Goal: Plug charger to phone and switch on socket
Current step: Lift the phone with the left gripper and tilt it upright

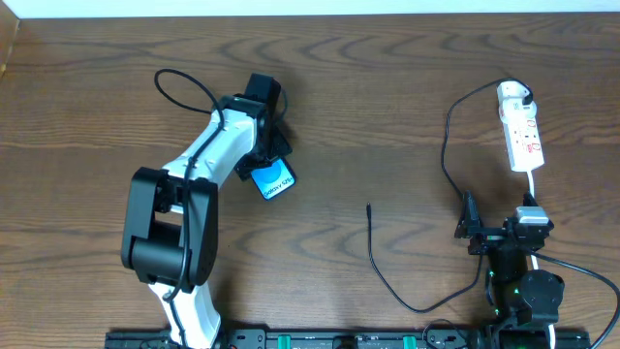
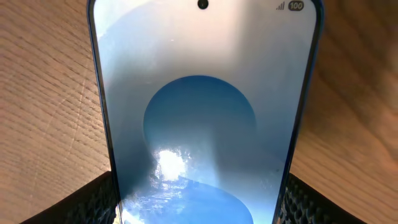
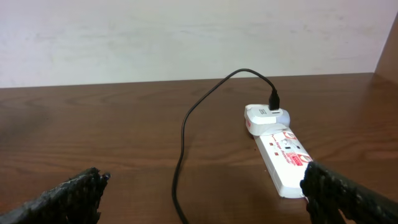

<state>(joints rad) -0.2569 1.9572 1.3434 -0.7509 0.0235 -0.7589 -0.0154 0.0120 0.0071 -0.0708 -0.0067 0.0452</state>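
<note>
The phone [image 1: 274, 180], with a blue-cyan screen, is held in my left gripper left of centre and fills the left wrist view [image 2: 202, 112]. My left gripper [image 1: 263, 145] [image 2: 199, 202] is shut on the phone, one finger on each long edge. The socket [image 1: 522, 136] [image 3: 283, 155] is a white power strip at the far right with a white adapter [image 3: 261, 116] at its far end. The charger [image 1: 448, 145] [image 3: 182, 140] is a black cable that runs from the adapter, and its free plug tip [image 1: 369, 207] lies at the table's centre. My right gripper [image 1: 499, 231] [image 3: 202, 193] is open and empty, short of the strip.
The wooden table [image 1: 387, 87] has a pale wall behind its far edge [image 3: 186, 37]. The charger cable loops along the front edge [image 1: 426, 308] near the right arm's base. A black rail [image 1: 320, 339] runs along the front.
</note>
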